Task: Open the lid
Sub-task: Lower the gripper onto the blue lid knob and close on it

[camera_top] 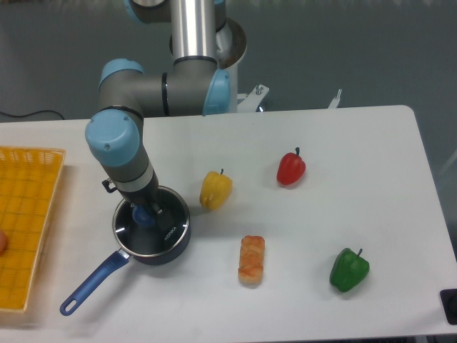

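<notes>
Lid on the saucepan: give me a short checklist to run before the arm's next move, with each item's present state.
1. The lid is seated on the saucepan: ok, not yet lifted.
2. Pincer is at the blue knob: ok.
3. Pincer shut on the knob: cannot tell, the wrist hides the fingers.
4. Saucepan handle is free of the yellow basket: ok, apart.
5. Yellow pepper stands clear of the saucepan: ok, close beside it but apart.

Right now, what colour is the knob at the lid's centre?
Blue. The knob on the lid shows in the fixed camera view, just below the claw.
</notes>
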Available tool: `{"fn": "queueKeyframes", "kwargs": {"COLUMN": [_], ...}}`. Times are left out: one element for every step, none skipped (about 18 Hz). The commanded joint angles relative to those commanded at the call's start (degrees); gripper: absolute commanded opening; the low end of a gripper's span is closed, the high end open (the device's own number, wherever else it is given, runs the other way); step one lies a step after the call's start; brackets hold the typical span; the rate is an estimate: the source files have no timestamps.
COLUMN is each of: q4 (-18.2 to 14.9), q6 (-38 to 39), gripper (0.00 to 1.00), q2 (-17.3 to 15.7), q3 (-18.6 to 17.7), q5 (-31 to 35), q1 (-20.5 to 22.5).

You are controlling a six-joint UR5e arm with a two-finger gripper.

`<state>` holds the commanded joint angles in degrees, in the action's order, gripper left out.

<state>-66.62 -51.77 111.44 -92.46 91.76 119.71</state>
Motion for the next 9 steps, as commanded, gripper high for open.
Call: {"fn": "queueKeyframes", "kwargs": {"q4": [0.09,0.18,0.18,0.18,0.18,0.18,0.18,0.26,0.26], "q6": [0.00,0.00,0.00,0.00,0.00,0.00,-0.09,-0.09,-0.09], "gripper": [1.00,1.00,1.00,1.00,1.00,1.00,1.00,1.00,1.00], "q2": [0.09,0.26,0.35,0.53,0.70,0.79,0.79,0.88,0.88], "q3": [0.09,0.09,0.09,0.00,0.09,0.09,0.09,0.09,0.09], "q5": [-0.09,-0.09,-0.09,-0.09,-0.09,-0.17,-0.18,-0.26,-0.26], "q1": [0.00,0.00,-0.09,-0.17,-0.18,-0.09,-0.17,-0.18,-0.18]}}
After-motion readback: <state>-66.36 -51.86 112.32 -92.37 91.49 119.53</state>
